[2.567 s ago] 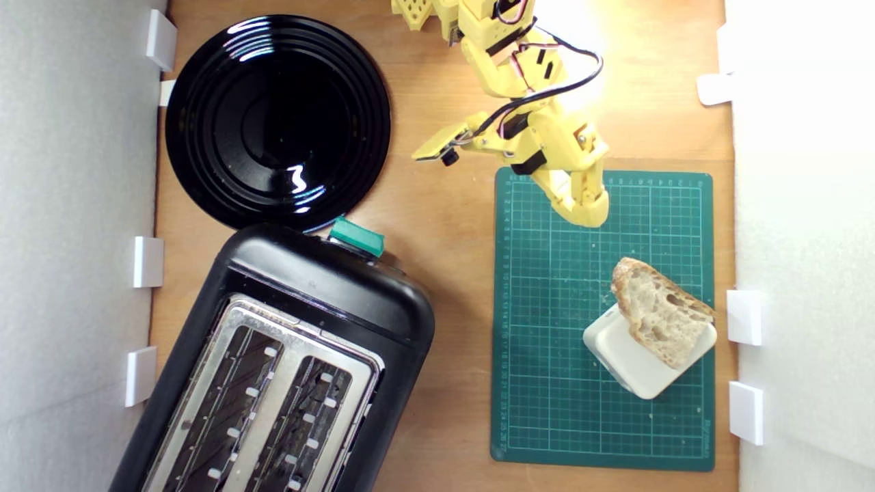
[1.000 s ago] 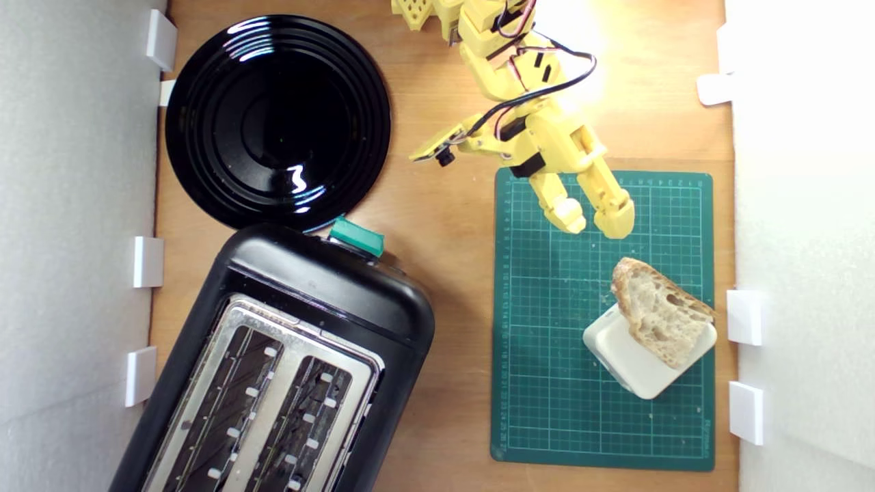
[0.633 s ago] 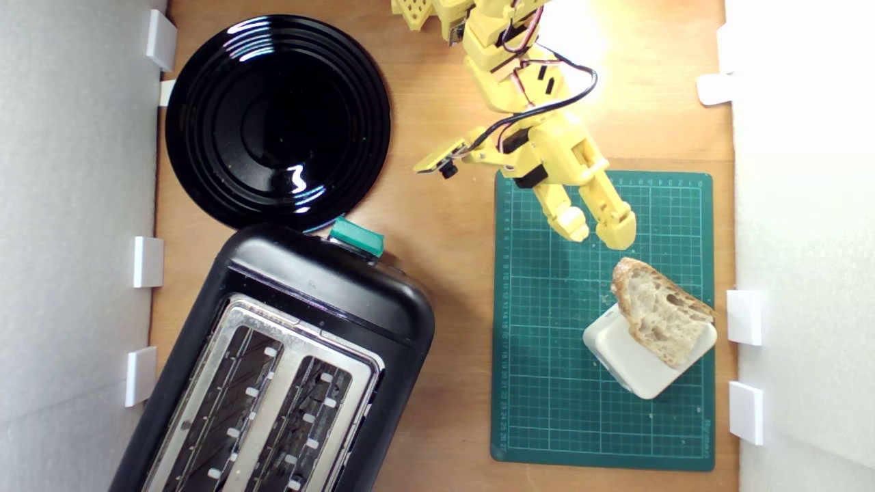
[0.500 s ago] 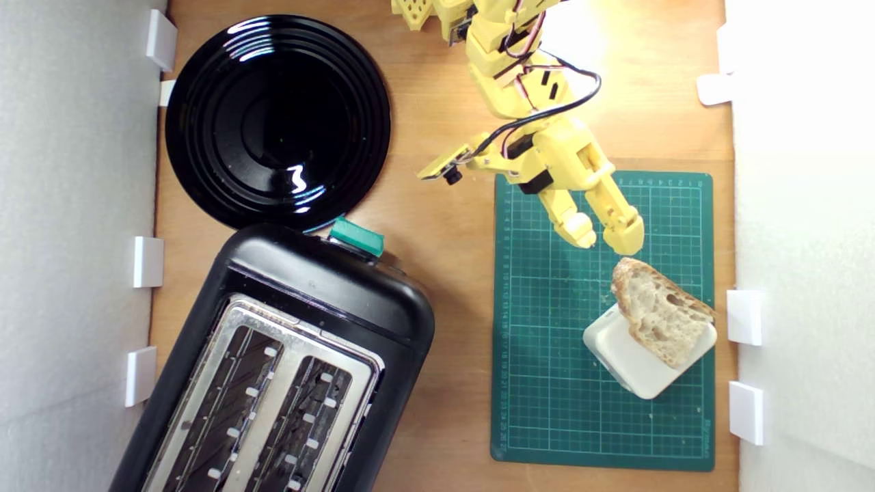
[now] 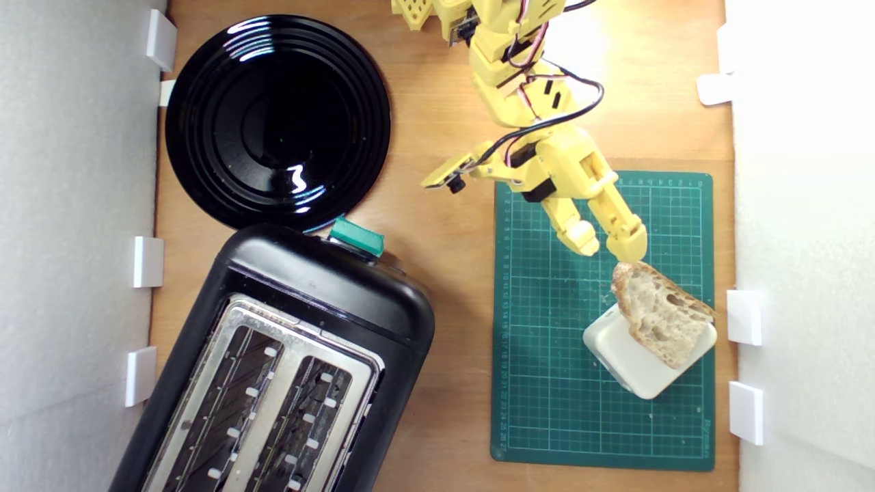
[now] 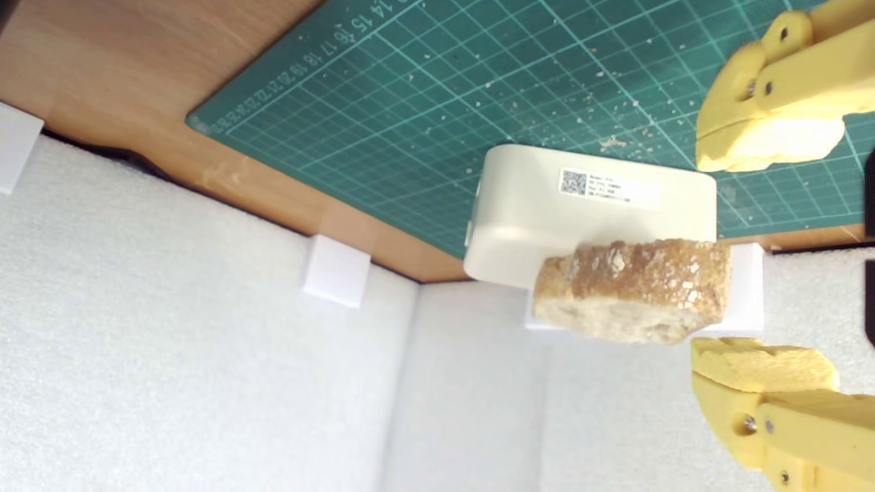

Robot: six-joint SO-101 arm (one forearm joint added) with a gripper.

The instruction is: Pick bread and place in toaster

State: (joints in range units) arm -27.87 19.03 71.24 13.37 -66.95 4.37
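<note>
Hovering over a green cutting mat (image 5: 547,383), the yellow gripper (image 5: 608,247) has its fingers spread apart and empty, tips just beside the slice of rustic bread (image 5: 660,312). The bread leans on a cream-white block (image 5: 622,359) at the exterior view's right. The black two-slot toaster (image 5: 287,355) sits well apart at the left, near a round black plate (image 5: 205,102).

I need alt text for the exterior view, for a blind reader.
A yellow arm's open tool hovers by the bread, which rests on a white block on a green mat. A black toaster and black plate lie at the exterior view's left.
</note>
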